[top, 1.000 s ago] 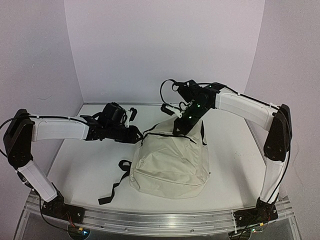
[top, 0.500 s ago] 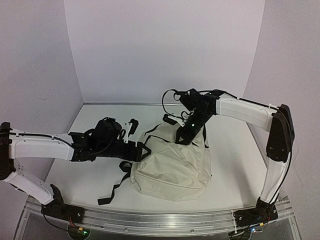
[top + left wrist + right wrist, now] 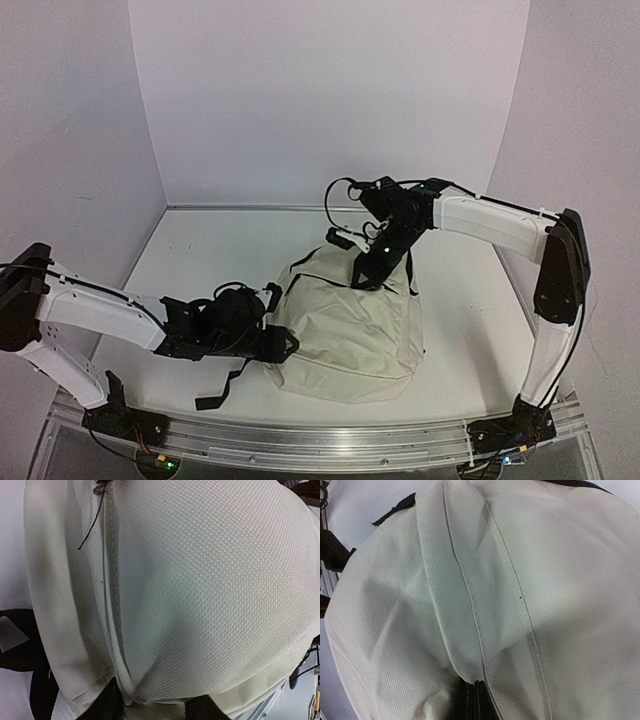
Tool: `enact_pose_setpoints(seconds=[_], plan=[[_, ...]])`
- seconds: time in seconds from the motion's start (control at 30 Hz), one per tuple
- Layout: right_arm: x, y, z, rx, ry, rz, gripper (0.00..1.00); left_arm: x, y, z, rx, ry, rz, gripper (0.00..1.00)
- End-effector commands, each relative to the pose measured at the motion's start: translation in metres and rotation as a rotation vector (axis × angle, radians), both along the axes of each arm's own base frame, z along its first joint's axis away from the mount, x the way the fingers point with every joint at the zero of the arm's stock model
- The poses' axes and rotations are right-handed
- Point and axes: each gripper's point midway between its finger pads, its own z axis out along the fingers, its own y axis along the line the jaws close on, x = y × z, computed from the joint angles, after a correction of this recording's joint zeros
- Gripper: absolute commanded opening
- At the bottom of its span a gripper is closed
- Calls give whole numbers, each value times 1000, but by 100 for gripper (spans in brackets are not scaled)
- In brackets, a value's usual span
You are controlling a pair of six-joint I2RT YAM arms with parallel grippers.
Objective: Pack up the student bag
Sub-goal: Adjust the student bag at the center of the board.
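Just changed: the left gripper (image 3: 283,345) has swung away from the far left shoulder of the student bag (image 3: 350,325). It has dropped low to the bag's near left corner, close to the near edge of the tabletop (image 3: 220,250).
Right side: the right gripper (image 3: 366,272) sank a little and has since kept its place at the bag's far end.
What it means: to me this looks like a re-grip, one claw at each end, to spread or settle the bag. Whether anything is inside yet I cannot see.
Left claw: its fingers (image 3: 107,705) stand partly apart with cloth bulging between them. Whether they bite it, I cannot tell.
Right claw: pressed together, pinching a fold of the bag's cloth, with creases running into it.
Bag's place: lying flat, a little right of the tabletop's middle.
Cloth: cream, matte, with a fine dimpled weave. It is soft enough to sag and pucker.
Seam (image 3: 112,605): a double-stitched ridge, with a loose black thread (image 3: 90,525) beside it.
Strap (image 3: 222,388): black webbing, trailing limp toward the near left corner.
Shape: plump, rounded, pillow-like.
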Motion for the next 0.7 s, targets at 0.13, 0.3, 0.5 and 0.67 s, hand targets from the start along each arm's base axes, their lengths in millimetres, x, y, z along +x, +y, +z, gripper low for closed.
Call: enact_pose_setpoints(seconds=[0.13, 0.3, 0.5, 0.67], plan=[[-29, -18, 1, -9, 74, -7, 0, 71, 18, 11, -77, 15, 219, 5], [-59, -7, 13, 103, 168, 67, 30, 135, 29, 19, -69, -49, 246, 0], [-111, 21, 26, 193, 279, 233, 54, 228, 16, 63, -111, -141, 191, 0], [-113, 27, 57, 229, 281, 257, 60, 254, 23, 107, -61, -231, 191, 16]])
